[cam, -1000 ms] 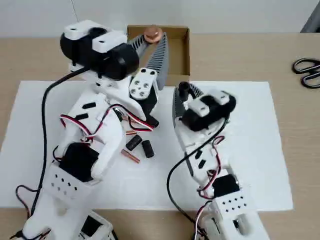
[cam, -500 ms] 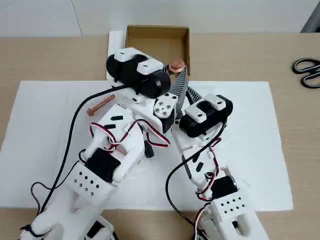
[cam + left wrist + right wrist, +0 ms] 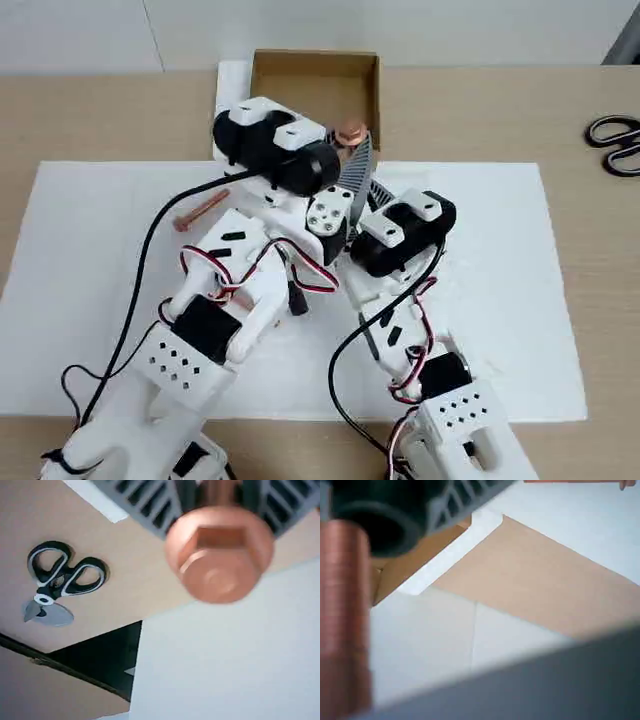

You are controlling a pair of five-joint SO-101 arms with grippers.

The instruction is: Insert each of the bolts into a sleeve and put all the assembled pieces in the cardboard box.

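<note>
My left gripper [image 3: 350, 145] is shut on a copper bolt [image 3: 350, 132], held just in front of the cardboard box [image 3: 315, 75]. In the left wrist view the bolt's hexagonal head [image 3: 220, 555] sits between the grey fingers [image 3: 142, 497]. My right gripper [image 3: 372, 190] stands right beside it, shut on a black sleeve [image 3: 385, 527]. The threaded shaft of the bolt [image 3: 342, 615] is close to the sleeve's open end. A second bolt [image 3: 203, 211] lies on the white paper [image 3: 520, 260] to the left.
Black scissors [image 3: 615, 143] lie on the wooden table at the far right, also in the left wrist view [image 3: 60, 587]. A dark sleeve [image 3: 297, 300] peeks out beside the left arm's base links. Both arms crowd the middle of the paper.
The left arm has swung back from over the box, bringing the bolt down beside the right gripper. The right arm has shifted slightly left toward it.
</note>
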